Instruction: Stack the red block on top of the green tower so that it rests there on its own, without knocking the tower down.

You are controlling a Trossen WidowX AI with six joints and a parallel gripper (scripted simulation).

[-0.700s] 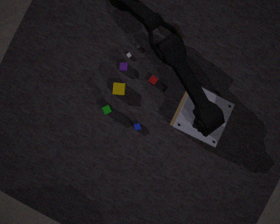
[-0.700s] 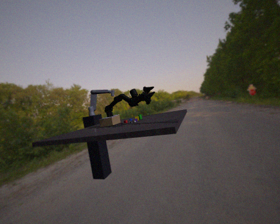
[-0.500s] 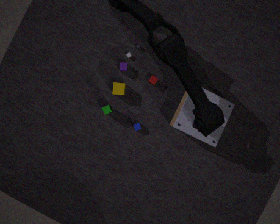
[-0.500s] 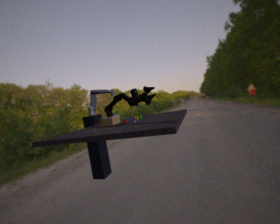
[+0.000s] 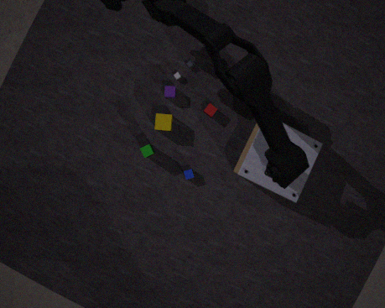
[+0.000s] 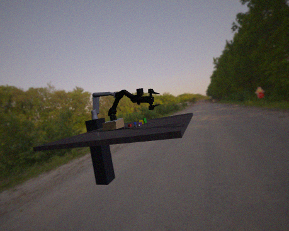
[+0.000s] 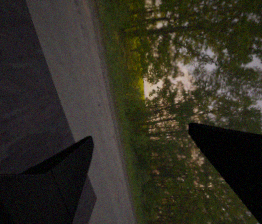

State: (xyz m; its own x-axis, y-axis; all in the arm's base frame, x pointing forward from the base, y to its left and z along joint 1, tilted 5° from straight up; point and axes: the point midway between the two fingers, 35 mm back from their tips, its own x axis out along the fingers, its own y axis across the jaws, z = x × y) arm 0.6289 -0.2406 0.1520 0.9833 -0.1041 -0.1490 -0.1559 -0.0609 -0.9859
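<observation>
Wrist view first: I've got both fingers spread wide with nothing between them, and all the camera sees past them is road, grass and trees, no blocks and barely any surface, so I have no close-in feedback right now. Exterior view puts the gripper [image 6: 153,100] high above the surface [image 6: 166,127], pointing outward over its far part, well apart from the block cluster. Top view: red block [image 5: 210,109] sits alone on the surface, nearest the arm's base plate [image 5: 255,164]; green tower [image 5: 146,150] is beyond it, with the yellow block close to the line between them, the purple block well off it, the blue block [image 5: 189,174] off to the side of the tower, and a small white block [image 5: 177,75] further out. Risks as I judge them: lighting is dim and the red block is small, so a descent off-centre could nudge it away instead of straddling it; the arm's bulk hides part of the surface from above; the carry path to green passes near yellow, and wide fingers could clip it; a tower top no bigger than the block leaves little placement margin, and a sideways brush or late release would likely topple it.
</observation>
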